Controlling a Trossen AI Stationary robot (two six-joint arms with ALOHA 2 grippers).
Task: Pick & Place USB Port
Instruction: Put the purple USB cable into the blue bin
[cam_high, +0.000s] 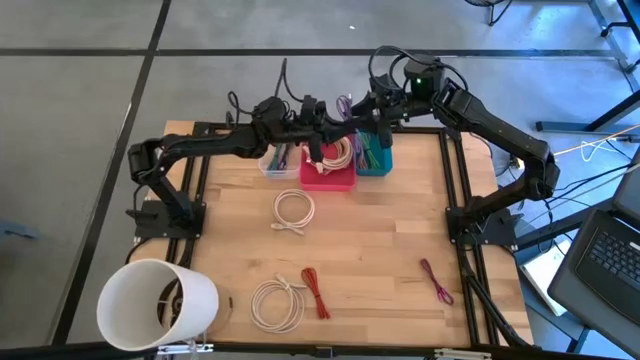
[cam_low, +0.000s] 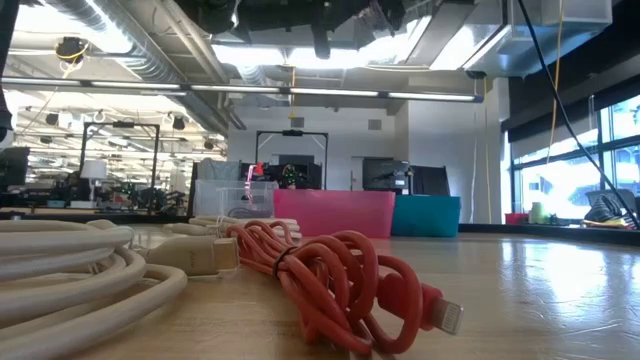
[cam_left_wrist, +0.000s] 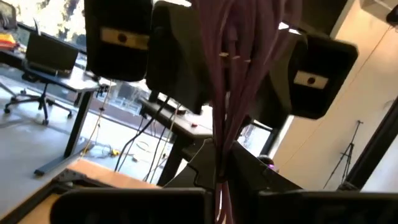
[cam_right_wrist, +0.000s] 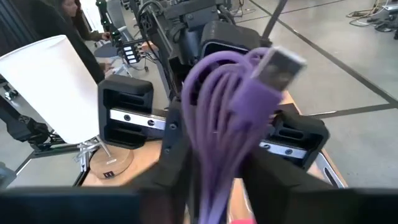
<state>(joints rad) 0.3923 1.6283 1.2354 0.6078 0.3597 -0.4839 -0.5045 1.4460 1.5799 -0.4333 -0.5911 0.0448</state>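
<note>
Nearest the counter's (cam_high: 380, 240) front edge stand a white lamp shade (cam_high: 155, 303), a coiled white cable (cam_high: 277, 303) and a red cable (cam_high: 316, 292), with a dark pink cable (cam_high: 436, 280) off toward the right arm's side. Farther in, a second white coil (cam_high: 293, 210) lies alone near the middle. Beyond it, along the far edge, three bins sit in a row, touching: a clear bin (cam_high: 277, 163), a pink bin (cam_high: 328, 172) holding a pale coil, and a teal bin (cam_high: 374, 158). Above these bins both arms meet. The right pincer (cam_right_wrist: 214, 155) is closing around a looped purple USB cable (cam_right_wrist: 230, 124), its plug end up, held over the gap between pink and teal bins. The left pincer (cam_left_wrist: 217, 193) is closed on the same purple bundle, whose strands rise from between its fingers (cam_left_wrist: 130, 205).
</note>
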